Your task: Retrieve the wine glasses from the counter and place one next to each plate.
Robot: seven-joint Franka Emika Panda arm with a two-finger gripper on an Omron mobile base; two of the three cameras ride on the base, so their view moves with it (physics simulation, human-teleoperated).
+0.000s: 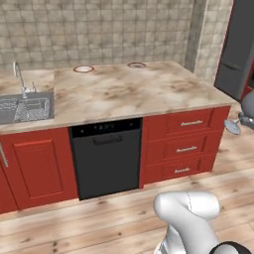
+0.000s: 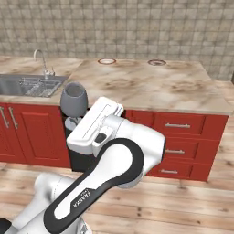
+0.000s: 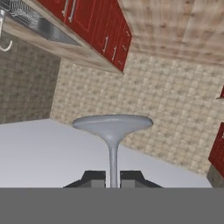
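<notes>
Pincer: the pincer is seen clamped on the thin stem of a wine glass, one finger at each side.
Wine glass: held upside down in the hand view, its round foot farthest from the pincer; in the right base view its grey bowl is carried in front of the red cabinets, level with the bench edge.
Plates: a red-rimmed plate and a dark-rimmed plate are set near the bench's far edge, well apart.
Sink: a steel sink is sunk into the bench's left part.

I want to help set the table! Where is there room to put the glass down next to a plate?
The marbled top is mostly bare. There is open space between the red-rimmed plate and the dark-rimmed plate, and all along the front edge. It gets tight only at the left, by the sink. The gripper holds the wine glass.
</notes>
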